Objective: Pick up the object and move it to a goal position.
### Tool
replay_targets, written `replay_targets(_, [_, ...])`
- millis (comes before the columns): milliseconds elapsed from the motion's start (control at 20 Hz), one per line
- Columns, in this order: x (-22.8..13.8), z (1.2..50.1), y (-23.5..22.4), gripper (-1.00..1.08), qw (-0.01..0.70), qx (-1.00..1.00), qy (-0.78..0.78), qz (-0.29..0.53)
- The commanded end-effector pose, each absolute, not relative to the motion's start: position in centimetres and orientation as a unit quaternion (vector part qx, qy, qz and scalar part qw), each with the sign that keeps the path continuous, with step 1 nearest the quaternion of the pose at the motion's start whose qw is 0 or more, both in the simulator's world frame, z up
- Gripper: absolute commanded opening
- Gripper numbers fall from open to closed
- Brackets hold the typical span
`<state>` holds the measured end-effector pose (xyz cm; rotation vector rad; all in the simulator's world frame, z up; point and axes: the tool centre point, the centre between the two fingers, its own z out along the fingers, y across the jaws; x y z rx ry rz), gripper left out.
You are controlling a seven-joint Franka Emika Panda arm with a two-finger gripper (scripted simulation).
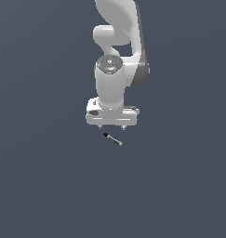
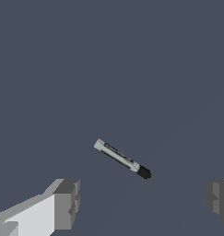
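Note:
The object is a tiny thin stick (image 1: 112,139), black at one end with a grey-white shaft and pale tip, lying flat on the dark grey floor. In the wrist view the stick (image 2: 122,159) lies slanted between and ahead of my two fingers. My gripper (image 1: 112,127) hangs just above and slightly behind the stick, not touching it. The jaws stand wide apart and hold nothing. One finger (image 2: 67,203) and the other finger (image 2: 218,199) show at the wrist view's lower corners. No goal marker shows.
The white arm (image 1: 115,46) rises behind the gripper in the exterior view. The dark grey floor (image 1: 49,186) spreads all around, with nothing else on it in view.

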<state>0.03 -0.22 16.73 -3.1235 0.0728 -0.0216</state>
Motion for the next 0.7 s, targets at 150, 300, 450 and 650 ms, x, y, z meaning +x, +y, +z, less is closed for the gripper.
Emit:
replay_targets(150, [0.0,16.8,-0.5,1.0,0.006,-1.0,0.024,-0.006])
replay_targets(300, [-0.1,17.0,-1.3,1.0,0.0,-1.0,0.026,-0.004])
replay_targets(450, [-0.1,17.2,-2.0,1.0,-0.006,-1.0,0.03,-0.002])
replay_targets(650, [-0.1,17.2,-2.1,1.0,-0.006,-0.999,0.032,-0.002])
